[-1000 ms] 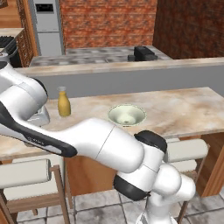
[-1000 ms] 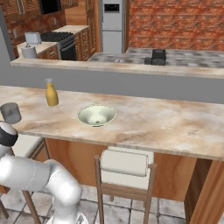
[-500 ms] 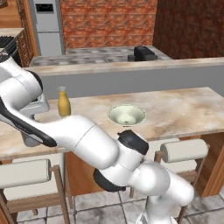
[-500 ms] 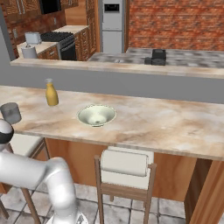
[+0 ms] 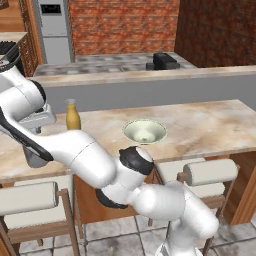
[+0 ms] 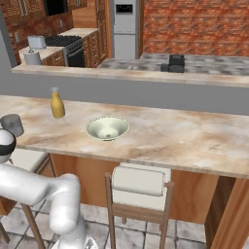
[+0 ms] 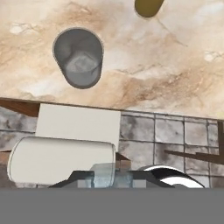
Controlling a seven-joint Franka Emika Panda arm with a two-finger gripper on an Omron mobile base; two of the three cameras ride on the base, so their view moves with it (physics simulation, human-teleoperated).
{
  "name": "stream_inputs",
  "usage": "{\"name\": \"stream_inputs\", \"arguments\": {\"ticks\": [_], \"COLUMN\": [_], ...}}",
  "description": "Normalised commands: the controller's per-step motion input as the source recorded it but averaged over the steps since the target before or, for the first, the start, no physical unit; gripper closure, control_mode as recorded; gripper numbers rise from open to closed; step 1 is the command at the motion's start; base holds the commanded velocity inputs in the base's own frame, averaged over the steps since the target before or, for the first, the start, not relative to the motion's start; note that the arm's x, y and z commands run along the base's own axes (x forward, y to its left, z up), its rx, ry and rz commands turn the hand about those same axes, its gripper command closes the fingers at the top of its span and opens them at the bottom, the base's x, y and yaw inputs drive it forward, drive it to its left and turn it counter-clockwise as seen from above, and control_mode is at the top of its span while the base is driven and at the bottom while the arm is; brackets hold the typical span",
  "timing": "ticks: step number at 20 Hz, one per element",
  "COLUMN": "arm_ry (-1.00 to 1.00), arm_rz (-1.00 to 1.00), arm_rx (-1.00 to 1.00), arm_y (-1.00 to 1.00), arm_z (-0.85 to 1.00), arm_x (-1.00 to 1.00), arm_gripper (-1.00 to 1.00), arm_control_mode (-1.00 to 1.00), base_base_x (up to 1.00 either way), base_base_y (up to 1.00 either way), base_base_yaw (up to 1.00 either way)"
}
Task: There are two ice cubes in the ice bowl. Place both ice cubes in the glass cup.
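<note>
The glass cup [image 7: 78, 57] [image 6: 11, 125] stands near the left front edge of the counter, and a pale squarish shape shows at its bottom. My gripper [image 7: 105, 177] hangs above and on the near side of the cup, over the stool. It is shut on a small translucent ice cube [image 7: 103, 174] between its dark fingertips [image 7: 81, 178]. Further right, at the middle of the counter, sits the ice bowl [image 5: 145, 131] [image 6: 107, 128]. I cannot make out any cube inside it.
A yellow bottle [image 5: 73, 116] [image 6: 57, 104] [image 7: 148, 6] stands behind the cup, between it and the bowl. Stools [image 6: 141, 180] [image 5: 210, 172] [image 7: 61, 159] line the counter's front edge [image 6: 146, 163]. A raised ledge [image 6: 146, 78] runs behind the counter.
The arm's elbow and lower links have swung and rolled. The hand has stayed at the counter's left end by the cup. Cup, bottle and bowl have not moved.
</note>
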Motion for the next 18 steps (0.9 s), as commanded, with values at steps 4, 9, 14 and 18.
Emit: {"name": "stream_inputs", "arguments": {"ticks": [4,9,14,18], "arm_ry": [0.0,0.0,0.0,0.0], "arm_rz": [0.01,0.0,0.0,0.01], "arm_rx": [0.02,0.07,0.11,0.14], "arm_y": [0.0,0.0,0.0,0.0], "arm_z": [-0.36,-0.3,-0.26,-0.43], "arm_x": [0.31,0.34,0.35,0.19], "arm_gripper": [1.0,1.0,1.0,1.0], "arm_control_mode": [-1.0,-1.0,-1.0,-1.0], "base_base_x": [0.0,0.0,0.0,0.0], "base_base_y": [0.0,0.0,0.0,0.0], "base_base_yaw": [0.0,0.0,0.0,0.0]}}
